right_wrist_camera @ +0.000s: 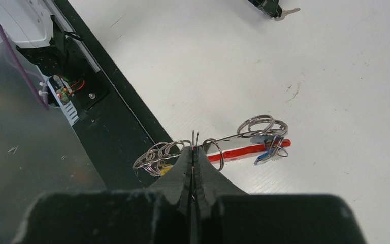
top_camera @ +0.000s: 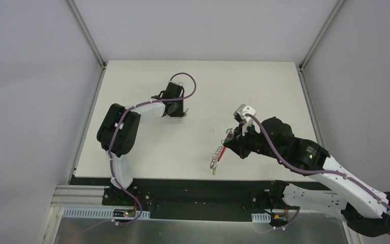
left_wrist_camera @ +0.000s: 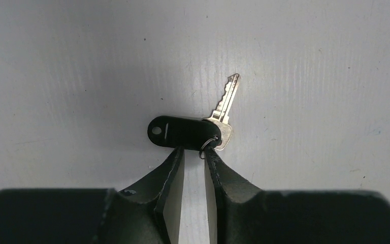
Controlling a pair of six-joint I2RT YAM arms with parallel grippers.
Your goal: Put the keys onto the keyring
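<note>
Plainly, the black-headed key (left_wrist_camera: 183,132) lies flat on the table (left_wrist_camera: 56,76), its head crosswise against the tips of the left gripper (left_wrist_camera: 194,151), blade angling away rightward. Those jaws stand narrowly apart, grip uncertain. Well to the right, the keyring (right_wrist_camera: 223,152) hangs pinched in the right gripper (right_wrist_camera: 193,147), whose fingers are pressed together.

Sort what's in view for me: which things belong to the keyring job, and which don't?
Job: black-headed key; keyring with red strap; blue-headed key.
Not the job: purple cables; black base rail; table.
</note>
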